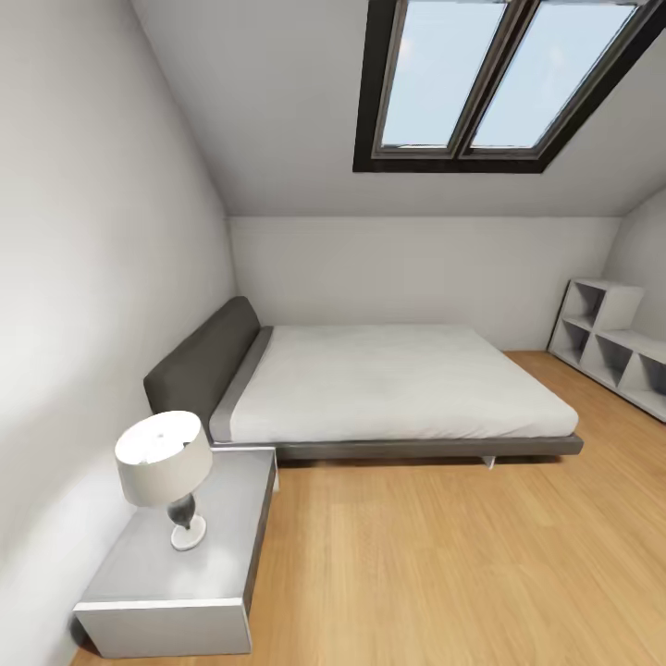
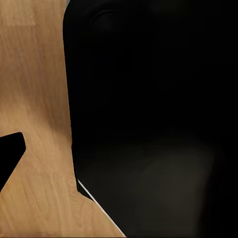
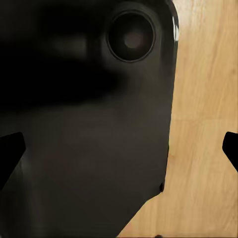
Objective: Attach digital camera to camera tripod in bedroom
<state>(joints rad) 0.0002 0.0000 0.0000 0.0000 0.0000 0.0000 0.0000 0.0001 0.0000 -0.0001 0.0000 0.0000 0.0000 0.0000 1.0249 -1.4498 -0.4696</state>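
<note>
Facing bed [image 1: 398, 384], lamp [image 1: 165, 462] near left, shelves [image 1: 610, 347] far right. Tripod, camera unlocated; we risk clipping furniture. Right fingers [image 3: 11, 151] wide; left fingers' spread we cannot tell.

Light wood plank floor [image 1: 444, 555] carries grey bed [image 1: 398, 388] against far wall, white cube shelves [image 1: 610, 351] at right edge, grey nightstand [image 1: 176, 573] at left; lamp [image 1: 166, 472] on nightstand

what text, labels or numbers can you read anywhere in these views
None. No readable writing stands on the bed, the lamp, the grey nightstand, the white cube shelves or the skylight. The wrist views give dark robot bodywork over wood floor, with no markings.
</note>
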